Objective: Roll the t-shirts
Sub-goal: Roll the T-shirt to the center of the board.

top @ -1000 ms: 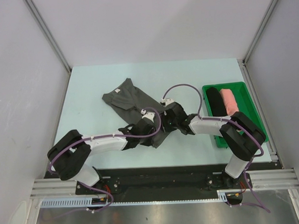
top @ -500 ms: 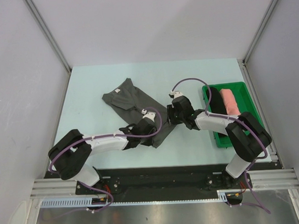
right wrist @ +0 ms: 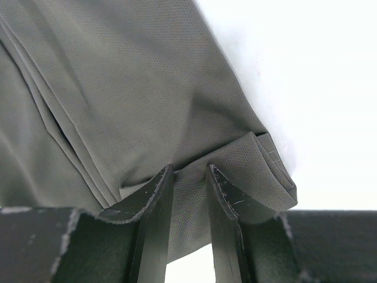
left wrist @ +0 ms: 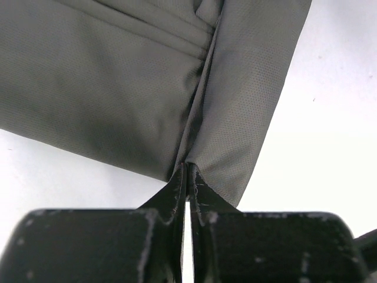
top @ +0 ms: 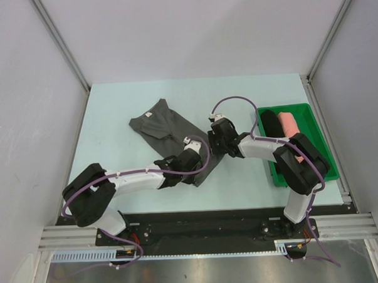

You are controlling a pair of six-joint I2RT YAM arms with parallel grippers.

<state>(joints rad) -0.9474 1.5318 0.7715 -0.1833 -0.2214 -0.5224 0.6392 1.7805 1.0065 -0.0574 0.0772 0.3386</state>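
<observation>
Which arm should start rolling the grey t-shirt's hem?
Probably right: the right gripper straddles a hem corner already curled over; the left gripper only pinches a crease of the grey t-shirt.

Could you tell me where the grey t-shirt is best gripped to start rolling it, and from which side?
Grip the grey t-shirt at its hem end, opposite the white neck label, coming from the near side. It lies folded into a long strip, so that short end should lead the roll. Left gripper pinches it there; right gripper straddles its curled corner.
</observation>
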